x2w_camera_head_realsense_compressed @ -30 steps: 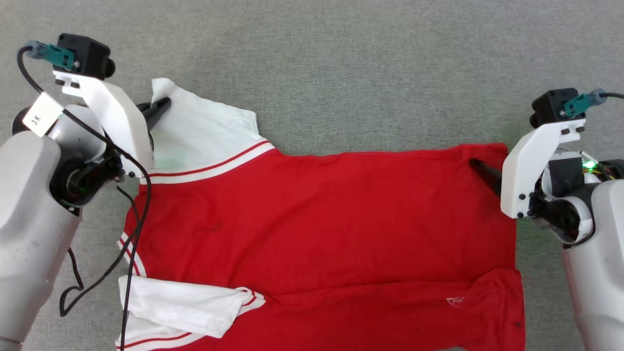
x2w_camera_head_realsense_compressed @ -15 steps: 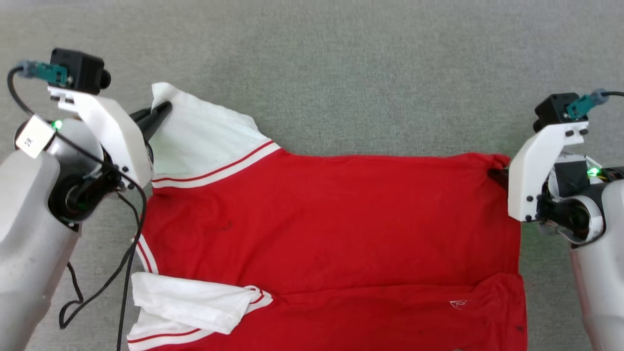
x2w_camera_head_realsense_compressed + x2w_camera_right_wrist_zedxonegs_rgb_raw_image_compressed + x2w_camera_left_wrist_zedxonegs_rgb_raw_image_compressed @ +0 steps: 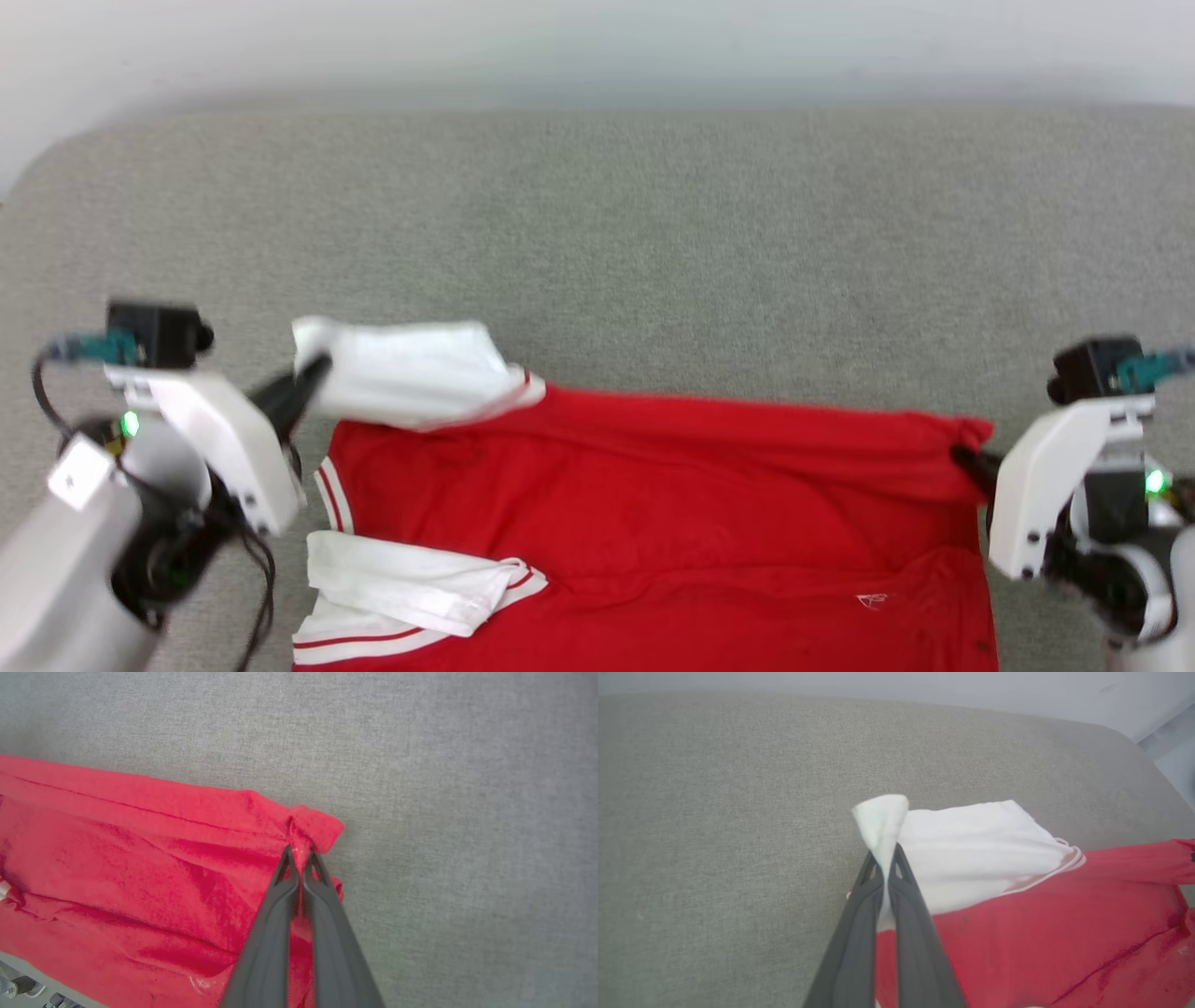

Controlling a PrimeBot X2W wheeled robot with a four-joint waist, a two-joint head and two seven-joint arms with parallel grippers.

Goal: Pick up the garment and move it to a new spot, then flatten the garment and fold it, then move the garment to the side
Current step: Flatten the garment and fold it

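Observation:
The garment, a red jersey with white panels and striped trim, lies spread across the grey surface near the head view's bottom. My left gripper is shut on the garment's white far-left corner, which is lifted off the surface. My right gripper is shut on the red far-right corner, bunched at the fingertips. Between the two grippers the far edge is raised and taut, while the near part rests on the surface. A second white panel lies folded at the near left.
The grey carpeted surface stretches far beyond the garment to a pale wall. Its rounded left corner shows in the head view. A dark cable hangs from my left arm beside the garment.
My right gripper has shut on the red corner. Both grippers have lifted the garment's far edge, and the white left panel now hangs folded. The head camera has tilted up, showing the wall.

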